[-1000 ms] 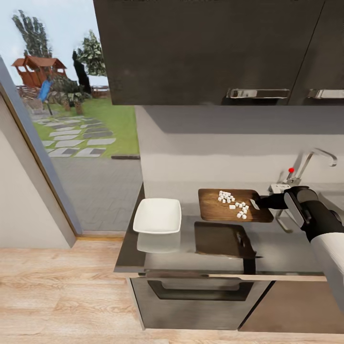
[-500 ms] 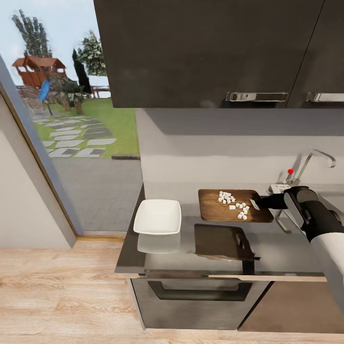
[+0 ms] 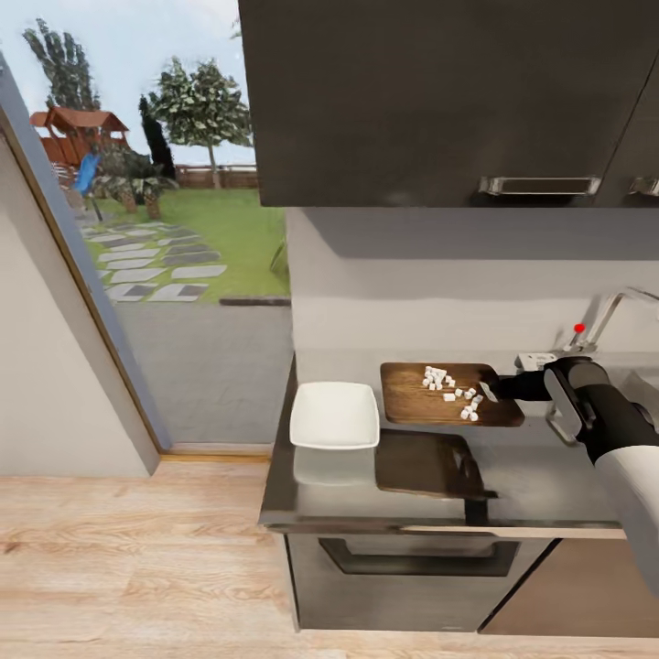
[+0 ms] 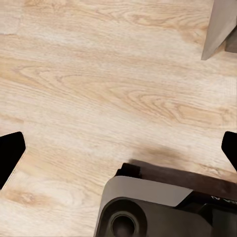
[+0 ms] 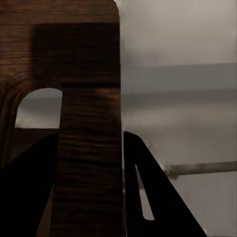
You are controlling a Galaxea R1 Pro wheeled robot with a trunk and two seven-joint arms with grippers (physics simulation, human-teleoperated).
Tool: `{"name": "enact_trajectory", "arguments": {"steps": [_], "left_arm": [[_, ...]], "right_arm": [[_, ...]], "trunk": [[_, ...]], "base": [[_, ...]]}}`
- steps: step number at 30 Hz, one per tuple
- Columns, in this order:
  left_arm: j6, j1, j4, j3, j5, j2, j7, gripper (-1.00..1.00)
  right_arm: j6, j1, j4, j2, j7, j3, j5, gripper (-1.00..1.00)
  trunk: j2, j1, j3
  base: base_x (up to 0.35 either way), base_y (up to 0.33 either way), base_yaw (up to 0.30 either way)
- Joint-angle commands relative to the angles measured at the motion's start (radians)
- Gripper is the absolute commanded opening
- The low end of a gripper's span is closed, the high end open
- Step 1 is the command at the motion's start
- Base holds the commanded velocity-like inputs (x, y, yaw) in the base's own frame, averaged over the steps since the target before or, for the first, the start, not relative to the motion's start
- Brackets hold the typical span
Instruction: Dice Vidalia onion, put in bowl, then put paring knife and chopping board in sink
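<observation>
Right gripper [image 3: 499, 389] jaws pinching board [image 3: 416, 403] end, held above desk [image 3: 513, 476]; tilt risks dice [image 3: 450, 386] sliding past bowl [image 3: 335, 415]; left jaws spread.

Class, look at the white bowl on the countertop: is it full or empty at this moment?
Empty. The bowl shows a bare white inside, while the diced onion pieces lie on the chopping board beside it.

Dark brown wood-grained chopping board [image 3: 430, 404] carries white onion dice [image 3: 450, 391]; the bowl [image 3: 335, 415] is white, the desk [image 3: 513, 471] glossy grey, the floor [image 3: 128, 549] pale oak-grained.
</observation>
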Motion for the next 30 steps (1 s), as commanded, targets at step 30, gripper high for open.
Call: {"name": "enact_trajectory", "arguments": {"steps": [30], "left_arm": [[-0.005, -0.001, 0.004, -0.008, 0.005, -0.002, 0.002, 1.00]], "right_arm": [[0.018, -0.002, -0.014, -0.002, -0.043, 0.001, 0.011, -1.00]], "trunk": [[-0.001, 0.000, -0.001]], "base": [[0.000, 0.161, 0.000]]}}
